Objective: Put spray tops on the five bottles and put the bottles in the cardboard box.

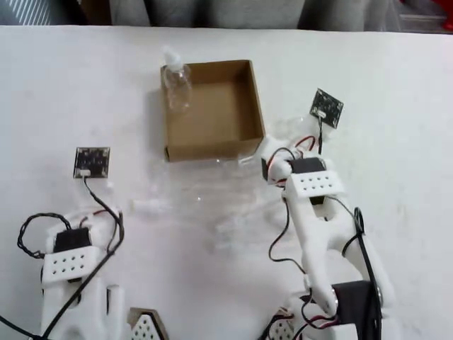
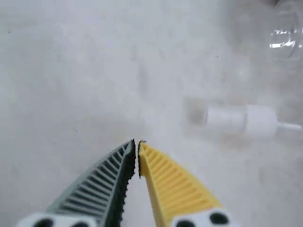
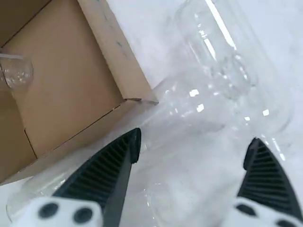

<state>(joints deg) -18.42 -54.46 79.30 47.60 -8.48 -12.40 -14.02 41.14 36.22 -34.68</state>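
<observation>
Left gripper (image 2: 138, 143) closest to the lens: one grey ribbed finger and one yellow, tips pressed together, nothing between them. It hangs over the white table (image 1: 396, 71), well off the front left corner of the open brown cardboard box (image 1: 212, 151); "front" here means the box side toward the arms.

Loose white plastic spray top (image 2: 241, 120) lies on its side on the table, apart from the left gripper's tips, with a thin tube sticking out of one end. In the high view it lies off the box's front left corner, near the front wall but not touching it.

Right gripper (image 3: 193, 142): two black ribbed fingers spread wide, low at the box's front right corner. A clear plastic bottle lying on its side (image 3: 208, 109) sits between the fingers, one end close against that corner. No finger visibly touches it, so nothing is gripped. A second clear plastic bottle (image 3: 222, 42) lies just beyond the first, on the side away from the box.

Clear bottle with a white spray top fitted (image 1: 175, 81) stands at the box's far left corner, tilted against the left wall, top above the rim. The right wrist view shows its round base inside the box.

Small black square circuit board (image 1: 92, 161) sits left of the box on a black cable; its markings are too small to read
</observation>
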